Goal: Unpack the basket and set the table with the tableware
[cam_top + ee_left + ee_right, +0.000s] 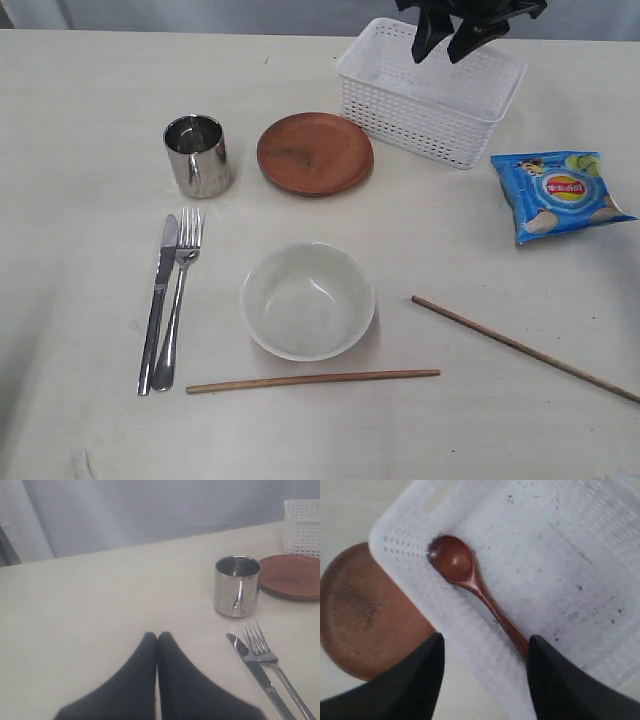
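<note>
My right hand (pixel 486 642) hangs partly open above the white perforated plastic basket (pixel 560 555). Only its wrist view shows the dark red wooden spoon (pixel 470 582) lying diagonally inside, bowl end toward the round reddish-brown plate (pixel 365 615). My left hand (pixel 157 639) is pinched closed.

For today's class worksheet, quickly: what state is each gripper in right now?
Left gripper: shut, holding nothing.
Right gripper: open, empty, above the wooden spoon in the white basket.
</note>
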`<state>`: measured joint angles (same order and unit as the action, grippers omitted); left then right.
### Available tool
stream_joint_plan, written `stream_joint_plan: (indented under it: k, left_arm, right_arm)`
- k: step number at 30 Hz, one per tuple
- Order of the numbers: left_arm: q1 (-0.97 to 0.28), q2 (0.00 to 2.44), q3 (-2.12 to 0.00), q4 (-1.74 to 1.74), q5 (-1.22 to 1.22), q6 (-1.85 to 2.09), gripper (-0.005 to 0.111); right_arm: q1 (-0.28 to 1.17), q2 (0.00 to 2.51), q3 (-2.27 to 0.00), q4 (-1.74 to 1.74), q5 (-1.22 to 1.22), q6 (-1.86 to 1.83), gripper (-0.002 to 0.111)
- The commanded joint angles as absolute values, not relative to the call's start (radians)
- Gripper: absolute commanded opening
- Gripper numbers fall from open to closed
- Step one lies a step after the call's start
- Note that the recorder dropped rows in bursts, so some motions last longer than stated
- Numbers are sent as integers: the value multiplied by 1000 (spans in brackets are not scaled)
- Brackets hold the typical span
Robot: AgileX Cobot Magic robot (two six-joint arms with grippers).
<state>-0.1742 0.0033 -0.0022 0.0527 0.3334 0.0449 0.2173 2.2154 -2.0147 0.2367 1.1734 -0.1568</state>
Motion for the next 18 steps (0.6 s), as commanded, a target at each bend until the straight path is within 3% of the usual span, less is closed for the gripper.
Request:
stream_joint_plan:
  k: [1, 6, 10, 18]
  left_arm:
    - [-172, 0, 0, 51, 329, 44, 0]
    - [-172, 0, 0, 51, 329, 44, 0]
    - [-172, 0, 0, 51, 329, 44, 0]
    - [-172, 0, 0, 51, 329, 44, 0]
  right_arm:
    - [222, 2331, -2155, 215, 1221, -244, 49]
    - [222, 2443, -2258, 207, 1221, -265, 49]
    - [225, 2478, -2258, 207, 1221, -494, 49]
    - [284, 2524, -2256, 129, 1221, -600, 49]
